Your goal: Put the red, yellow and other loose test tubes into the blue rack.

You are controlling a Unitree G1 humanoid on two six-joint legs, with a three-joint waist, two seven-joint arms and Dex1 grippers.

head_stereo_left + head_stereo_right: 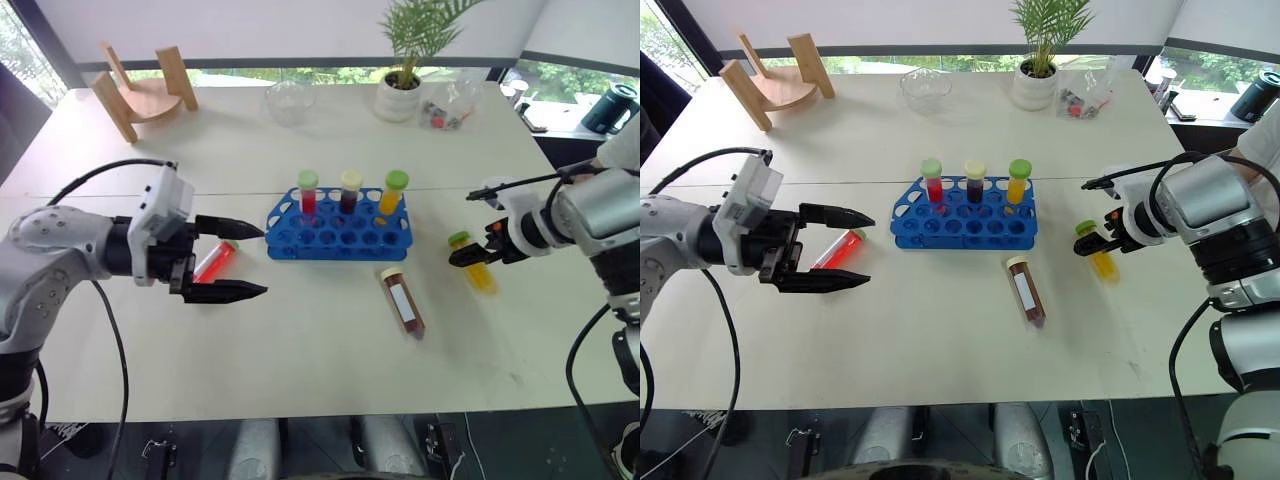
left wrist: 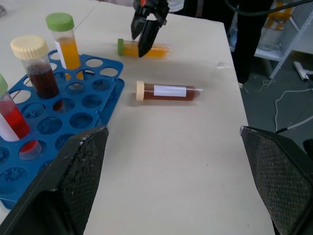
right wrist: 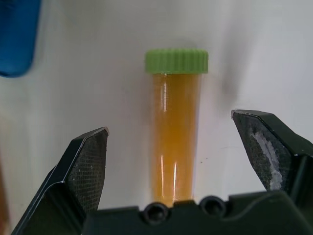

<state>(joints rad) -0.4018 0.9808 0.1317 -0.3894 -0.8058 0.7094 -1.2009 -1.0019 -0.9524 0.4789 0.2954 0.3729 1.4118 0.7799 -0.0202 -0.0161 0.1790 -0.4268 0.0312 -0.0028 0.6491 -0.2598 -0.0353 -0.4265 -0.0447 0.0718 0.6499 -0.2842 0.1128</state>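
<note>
The blue rack point(image 1: 330, 240) stands mid-table with three capped tubes upright in its back row. A loose red tube point(image 1: 215, 262) lies on the table left of the rack. My left gripper point(image 1: 262, 261) hovers over it, open and pointing toward the rack. A dark brown tube point(image 1: 403, 302) with a cream cap and white label lies in front of the rack's right end. Further right lies a yellow tube point(image 1: 484, 277) with a green cap. My right gripper point(image 3: 168, 125) points down at it, open, one finger on each side of the tube and neither touching it.
At the back of the table are a wooden stand point(image 1: 145, 90), a glass bowl point(image 1: 290, 100), a potted plant point(image 1: 403, 90) and a clear bag of small items point(image 1: 445, 110). A dark container point(image 1: 612, 108) sits beyond the far right corner. The table's front edge point(image 1: 330, 408) is near.
</note>
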